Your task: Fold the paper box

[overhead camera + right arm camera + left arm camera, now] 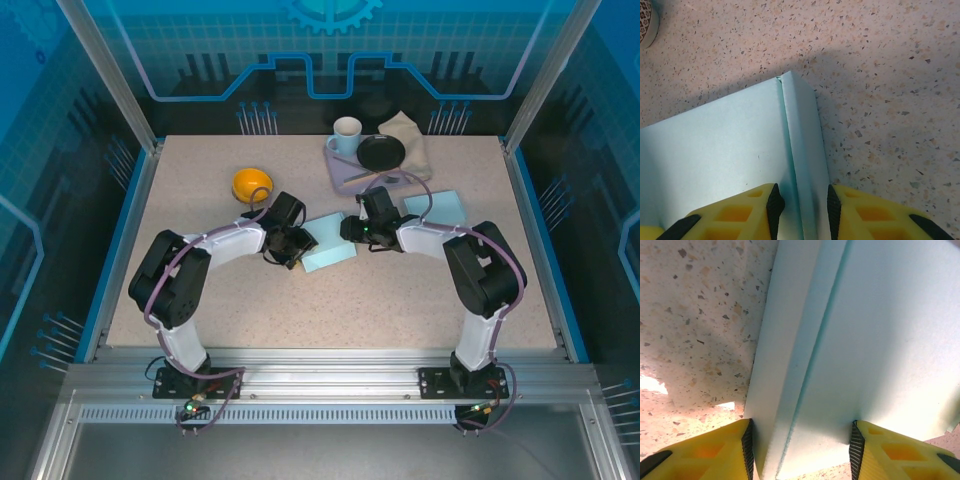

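The paper box point(330, 255) is a shallow, pale blue box lying mid-table between the two arms. My left gripper point(300, 247) is at its left end. In the left wrist view the box point(865, 340) has a folded side strip and a crease, and my left gripper point(801, 450) has both pads against the paper, one on the strip's outer edge, the other on the main panel. My right gripper point(350, 232) is at the box's far right end. In the right wrist view the box point(715, 155) has a narrow raised flap, and my right gripper point(803, 210) is open around it.
An orange bowl point(252, 184) sits just behind the left gripper. At the back stand a lilac tray point(345, 175) with a white mug point(346, 136), a black dish point(381, 152) and a beige cloth point(410, 135). A pale blue sheet point(437, 205) lies right of the right wrist.
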Motion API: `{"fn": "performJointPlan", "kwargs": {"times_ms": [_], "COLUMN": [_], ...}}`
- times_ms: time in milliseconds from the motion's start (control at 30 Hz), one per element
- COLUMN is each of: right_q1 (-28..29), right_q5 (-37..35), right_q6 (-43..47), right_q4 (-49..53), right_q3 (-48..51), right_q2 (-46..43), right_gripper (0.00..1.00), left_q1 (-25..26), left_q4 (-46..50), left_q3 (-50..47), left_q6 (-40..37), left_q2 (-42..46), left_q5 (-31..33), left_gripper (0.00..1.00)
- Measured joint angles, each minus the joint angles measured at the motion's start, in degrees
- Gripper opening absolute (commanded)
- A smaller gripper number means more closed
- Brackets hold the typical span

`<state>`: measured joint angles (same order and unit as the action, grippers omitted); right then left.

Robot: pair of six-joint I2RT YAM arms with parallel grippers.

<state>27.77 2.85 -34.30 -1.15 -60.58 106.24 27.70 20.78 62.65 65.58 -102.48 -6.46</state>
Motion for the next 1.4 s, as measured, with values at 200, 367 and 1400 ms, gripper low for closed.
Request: {"fn": "performJointPlan", "kwargs": {"times_ms": [200,367,1400], "right_q1": [0.09,1.57,17.42], "right_q5": [-0.92,-1.55,-15.56], "right_q6": [0.35,1.57,3.48], "right_q4": [0.42,3.45,6.27], "right_q3": [0.98,3.48,8.7], "right_q2": [-1.09,-4.44,-13.57], "right_gripper": [0.4,0.42,0.47], "left_q1": [0.28,0.33,0.66], "left_q4": [-0.02,-0.02,0.55], "left_q3": [-0.04,-0.07,-0.35], "left_q6": [-0.46,-1.2,-1.22], "left_q2": [0.09,0.11,0.37], "left_q5": [1.03,1.33,2.47], "left_gripper": [0.49,0.5,0.67]}}
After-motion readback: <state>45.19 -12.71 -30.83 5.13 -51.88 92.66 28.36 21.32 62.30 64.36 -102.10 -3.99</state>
